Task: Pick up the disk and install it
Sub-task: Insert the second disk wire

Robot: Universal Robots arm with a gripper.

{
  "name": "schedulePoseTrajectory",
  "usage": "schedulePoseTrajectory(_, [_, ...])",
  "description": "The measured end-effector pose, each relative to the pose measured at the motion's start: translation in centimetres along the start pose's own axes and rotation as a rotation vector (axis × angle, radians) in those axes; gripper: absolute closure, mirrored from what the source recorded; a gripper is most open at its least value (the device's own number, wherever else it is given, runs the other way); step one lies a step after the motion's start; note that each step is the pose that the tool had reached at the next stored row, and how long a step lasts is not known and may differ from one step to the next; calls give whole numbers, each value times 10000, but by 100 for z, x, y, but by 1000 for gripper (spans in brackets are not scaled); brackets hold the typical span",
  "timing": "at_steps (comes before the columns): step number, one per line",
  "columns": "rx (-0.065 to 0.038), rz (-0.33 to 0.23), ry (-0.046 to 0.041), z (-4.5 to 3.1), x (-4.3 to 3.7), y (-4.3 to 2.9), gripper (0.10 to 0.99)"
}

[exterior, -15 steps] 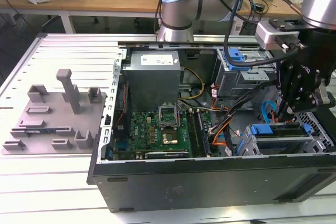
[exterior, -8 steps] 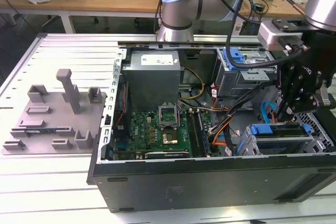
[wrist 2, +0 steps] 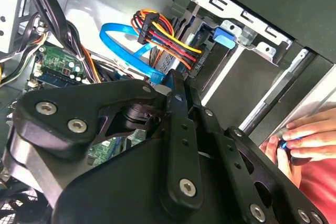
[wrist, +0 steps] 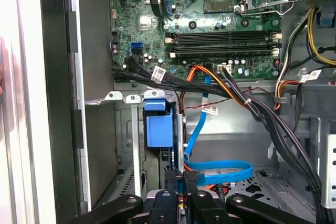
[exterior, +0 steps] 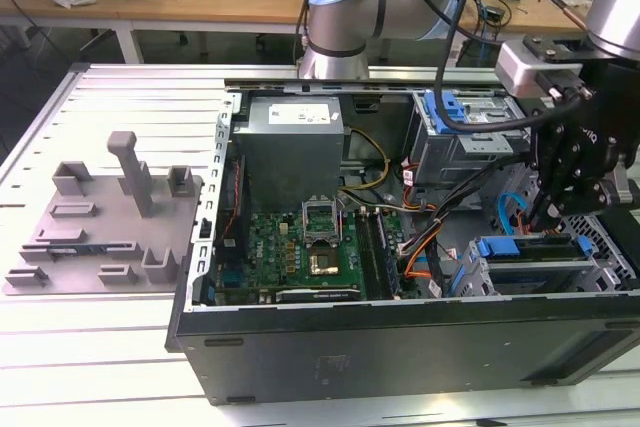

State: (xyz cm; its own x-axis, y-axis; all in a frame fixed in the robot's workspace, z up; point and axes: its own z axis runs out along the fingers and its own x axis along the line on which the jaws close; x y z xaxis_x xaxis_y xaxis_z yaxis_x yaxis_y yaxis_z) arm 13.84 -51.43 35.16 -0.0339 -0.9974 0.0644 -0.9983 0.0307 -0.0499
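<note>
where gripper (exterior: 556, 209) hangs over disk (exterior: 525, 249) in case (exterior: 400, 337) | fingers nearly closed

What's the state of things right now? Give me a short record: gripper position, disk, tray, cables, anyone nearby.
gripper position: gripper low inside the open computer case, at the exterior view's right
nearest thing: the disk, lying in the drive cage just below
contact with disk: cannot tell
fixture tray: outside the case, at the exterior view's left
cables: blue cable close to the gripper
person: a hand by the case's outer edge
</note>
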Motion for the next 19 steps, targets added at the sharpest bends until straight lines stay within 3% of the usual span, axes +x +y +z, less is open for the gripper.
schedulePoseTrajectory(2, [-4, 6, -124, 1, 13, -1, 922])
schedulePoseTrajectory(4, [-13, 18, -397, 4, 49, -2, 922])
schedulePoseTrajectory(6, [-16, 22, -468, 11, 98, -4, 922])
schedulePoseTrajectory(13, [-21, 29, -613, 24, 129, -4, 922])
schedulePoseTrajectory(19, [-22, 30, -627, 26, 157, -10, 922])
